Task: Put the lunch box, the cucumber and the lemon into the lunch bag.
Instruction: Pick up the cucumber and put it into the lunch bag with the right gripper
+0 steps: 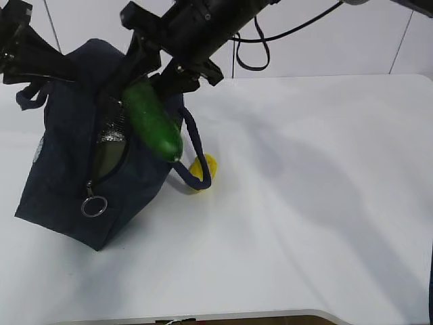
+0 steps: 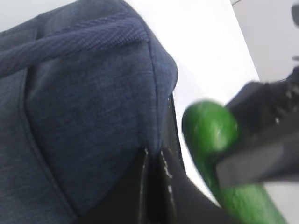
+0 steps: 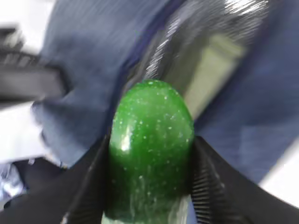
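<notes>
The navy lunch bag (image 1: 67,176) sits tilted at the left of the table, its zipper mouth open on silver lining. My left gripper (image 1: 71,66) (image 2: 154,161) is shut on the bag's upper rim. My right gripper (image 1: 164,76) (image 3: 149,186) is shut on the dark green cucumber (image 1: 154,124) (image 3: 150,140) (image 2: 210,130), which hangs slanted just over the mouth. Inside the bag shows the pale green lid of the lunch box (image 3: 215,70) (image 1: 106,159). The yellow lemon (image 1: 205,170) lies on the table right of the bag, partly behind a handle loop.
A metal ring pull (image 1: 93,205) dangles from the zipper's low end. One handle loop (image 1: 193,152) hangs off the bag's right side, another (image 1: 30,95) at its left. The white table (image 1: 304,203) stretches right and forward; its front edge runs along the bottom.
</notes>
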Motion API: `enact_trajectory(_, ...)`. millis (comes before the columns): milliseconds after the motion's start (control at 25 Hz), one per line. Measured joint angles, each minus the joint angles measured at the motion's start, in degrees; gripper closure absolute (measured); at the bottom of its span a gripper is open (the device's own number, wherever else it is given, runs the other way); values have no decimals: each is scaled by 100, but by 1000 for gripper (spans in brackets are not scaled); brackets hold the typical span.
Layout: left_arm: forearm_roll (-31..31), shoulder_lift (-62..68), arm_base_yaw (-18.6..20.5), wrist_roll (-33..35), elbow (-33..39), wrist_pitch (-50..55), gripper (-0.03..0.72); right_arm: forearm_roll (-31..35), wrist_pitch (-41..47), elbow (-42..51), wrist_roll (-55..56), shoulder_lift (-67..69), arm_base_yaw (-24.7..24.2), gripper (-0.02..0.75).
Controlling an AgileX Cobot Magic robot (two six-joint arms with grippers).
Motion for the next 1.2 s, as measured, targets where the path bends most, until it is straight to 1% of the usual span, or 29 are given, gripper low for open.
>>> enact_trajectory(80,0,0,0,0,0,0,700,23,0,4,-23,0,81,351)
enact_trajectory(280,0,0,0,0,0,0,700,163,0,4,7,66,109,351)
enact_trajectory(440,0,0,0,0,0,0,700,508,-50,4,77,405,109,351)
enact_trajectory(560,0,0,0,0,0,0,700,740,-438,4,137,623,109,352)
enact_trajectory(880,0,0,0,11,0,-25,700,851,-1563,47,323,648,109,352)
enact_trajectory(1040,0,0,0,11,0,-47,700,860,-1781,47,333,664,109,346)
enact_trajectory(1200,0,0,0,11,0,-47,700,860,-1794,47,333,710,109,293)
